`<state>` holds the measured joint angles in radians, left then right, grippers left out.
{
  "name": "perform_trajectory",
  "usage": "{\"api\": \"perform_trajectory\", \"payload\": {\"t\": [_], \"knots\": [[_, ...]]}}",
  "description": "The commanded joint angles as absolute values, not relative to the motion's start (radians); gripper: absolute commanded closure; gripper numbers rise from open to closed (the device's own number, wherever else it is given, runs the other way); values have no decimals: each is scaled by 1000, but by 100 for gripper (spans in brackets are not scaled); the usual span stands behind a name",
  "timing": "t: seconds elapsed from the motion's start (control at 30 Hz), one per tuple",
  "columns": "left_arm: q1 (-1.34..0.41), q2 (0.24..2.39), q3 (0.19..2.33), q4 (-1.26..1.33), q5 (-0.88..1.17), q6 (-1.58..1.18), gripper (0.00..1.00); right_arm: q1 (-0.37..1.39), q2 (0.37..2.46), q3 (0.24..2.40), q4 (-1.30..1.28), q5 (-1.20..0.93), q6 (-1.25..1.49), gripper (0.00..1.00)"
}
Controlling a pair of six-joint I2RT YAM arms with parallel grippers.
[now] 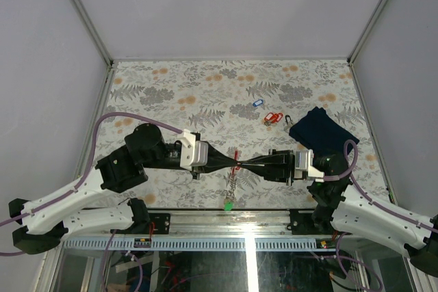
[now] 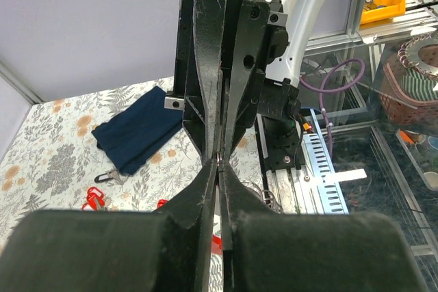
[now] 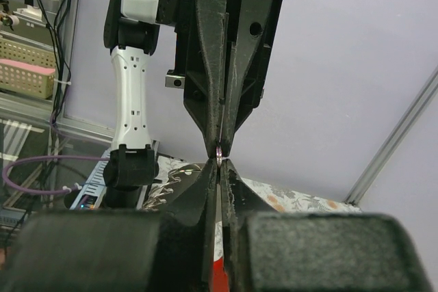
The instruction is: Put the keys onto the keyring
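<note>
Tip to tip above near edge of table [image 1: 171,87], midway along it: left gripper [image 1: 229,164] and right gripper [image 1: 245,163], both pinched tight on keyring [image 3: 218,147]. Chain [image 1: 232,181] with green tag [image 1: 228,204] hangs below. Blue-tag key [image 1: 257,102] and red-tag keys [image 1: 272,117] lie loose toward far right corner, just beside cloth [image 1: 318,130].

Judgement: ring tiny, grips almost touching. Hold one side firm, ease other along wire to open coil. No twisting, don't swing chain.

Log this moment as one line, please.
left gripper: shut on keyring | right gripper: shut on keyring | green tag: hanging below on chain | red-tagged keys, blue-tagged key: on table
</note>
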<state>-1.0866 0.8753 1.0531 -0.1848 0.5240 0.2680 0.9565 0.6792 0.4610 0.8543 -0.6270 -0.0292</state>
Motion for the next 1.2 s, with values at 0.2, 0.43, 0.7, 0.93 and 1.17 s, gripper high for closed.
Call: {"api": "perform_trajectory", "payload": {"t": [0.2,0.43,0.7,0.93,1.17], "knots": [[-1087,855,1096,-168,510,286,95,961,656,502,889,-614,-30,100],[-1087,820,1066,-157,510,287,70,960,643,502,923,-608,-14,100],[-1086,833,1059,-160,506,283,71,961,655,516,949,-629,10,100],[-1087,854,1061,-160,506,283,72,960,657,522,967,-639,25,100],[-1087,872,1068,-153,511,282,78,960,663,523,969,-649,29,100]]}}
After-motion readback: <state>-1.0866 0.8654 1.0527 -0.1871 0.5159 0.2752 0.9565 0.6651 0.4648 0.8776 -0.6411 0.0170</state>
